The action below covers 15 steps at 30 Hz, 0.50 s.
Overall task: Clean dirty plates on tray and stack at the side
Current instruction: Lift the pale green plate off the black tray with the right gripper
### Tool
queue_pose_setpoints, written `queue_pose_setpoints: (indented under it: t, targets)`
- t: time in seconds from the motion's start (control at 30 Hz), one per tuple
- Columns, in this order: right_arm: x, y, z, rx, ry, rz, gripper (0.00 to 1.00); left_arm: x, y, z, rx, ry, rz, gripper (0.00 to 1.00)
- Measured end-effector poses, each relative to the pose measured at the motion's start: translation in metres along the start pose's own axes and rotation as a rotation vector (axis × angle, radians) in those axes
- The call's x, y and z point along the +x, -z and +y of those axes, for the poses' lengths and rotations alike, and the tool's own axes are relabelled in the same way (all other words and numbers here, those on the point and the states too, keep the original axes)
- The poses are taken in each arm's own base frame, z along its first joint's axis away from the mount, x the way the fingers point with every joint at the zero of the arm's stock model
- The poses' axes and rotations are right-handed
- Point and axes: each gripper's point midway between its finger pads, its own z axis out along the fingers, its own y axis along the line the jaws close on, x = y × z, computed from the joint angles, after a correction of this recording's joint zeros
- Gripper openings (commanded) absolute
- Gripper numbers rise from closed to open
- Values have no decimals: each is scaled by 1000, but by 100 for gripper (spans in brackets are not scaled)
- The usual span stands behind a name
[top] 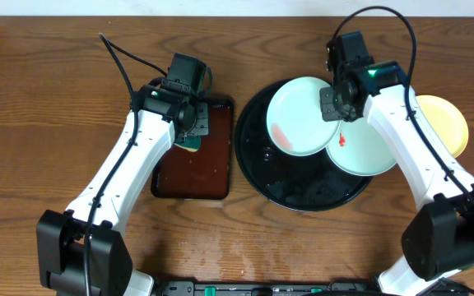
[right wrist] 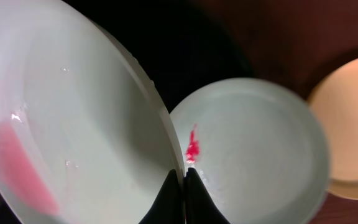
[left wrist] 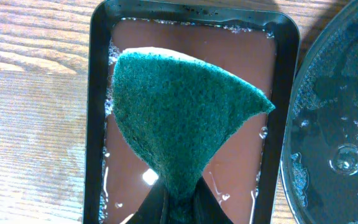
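The first mint plate (top: 297, 115), bearing a pink smear, sat tilted over the black tray (top: 303, 196), its rim pinched between the fingers of the right gripper (right wrist: 179, 180). The second mint plate (top: 367, 150), with a red smear, lay on the tray's right side, partly under the first. The yellow plate (top: 449, 123) rested just beside the tray. The left gripper (left wrist: 174, 208) clamped a green sponge (left wrist: 179, 124) above the wet brown tray (left wrist: 98, 93).

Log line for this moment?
left gripper: shut on sponge, over brown tray | right gripper: shut on smeared plate, over black tray | yellow plate: outside tray
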Motion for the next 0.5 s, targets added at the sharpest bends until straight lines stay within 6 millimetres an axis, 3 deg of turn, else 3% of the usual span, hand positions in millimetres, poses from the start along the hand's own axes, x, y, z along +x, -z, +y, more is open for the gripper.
queue_pose_setpoints:
  t: [0.23,0.5]
  targets:
    - [-9,21,14,187,119,-87,1,0,0,0,0,3,1,7]
    - [-18,63,37,471,245,-268,1,0,0,0,0,17,0,7]
